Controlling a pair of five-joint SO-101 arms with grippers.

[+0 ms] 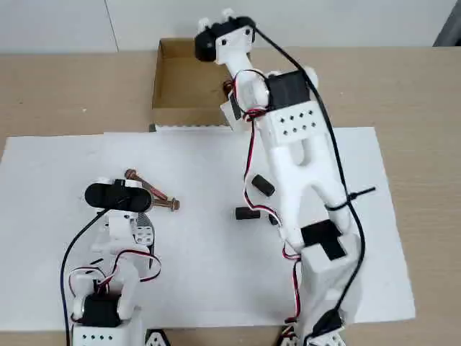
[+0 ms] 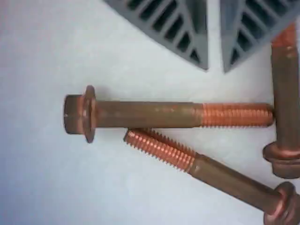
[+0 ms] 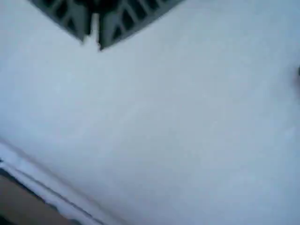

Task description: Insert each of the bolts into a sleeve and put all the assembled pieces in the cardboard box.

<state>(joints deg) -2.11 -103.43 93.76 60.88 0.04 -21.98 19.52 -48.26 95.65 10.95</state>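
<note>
- Two ribbed grey fingertips of the left gripper (image 2: 215, 65) are seen drawn almost together. Only a thin slit is left between them, and nothing is clasped. They hang just above the threaded end of one bolt.
- Three copper-brown flanged metal bolts (image 2: 159, 115) are laid in a loose cluster on the white paper sheet (image 1: 202, 288), close to the left arm. Two threaded ends lie against the shanks of other bolts, or very nearly; true contact cannot be settled.
- The bolts are judged stiff, dense for their size and apt to roll. The smooth shank nearer the head is thought the best place to be gripped, so that the threaded end is left free for a sleeve.
- The right gripper (image 3: 93, 44) is likewise pressed closed on nothing. It is held over bare paper at the sheet's far edge, just beside the open brown cardboard box (image 1: 180, 79).
- Short black cylindrical sleeves (image 1: 263, 185) are found on the paper beside the right arm. They are judged light and easily nudged away.
- Two sleeves are made out plainly; a third may be masked by the arm and its wires.
- Two bolts are cut off at the left wrist view's edge, and part of the box floor is covered by the right arm.
</note>
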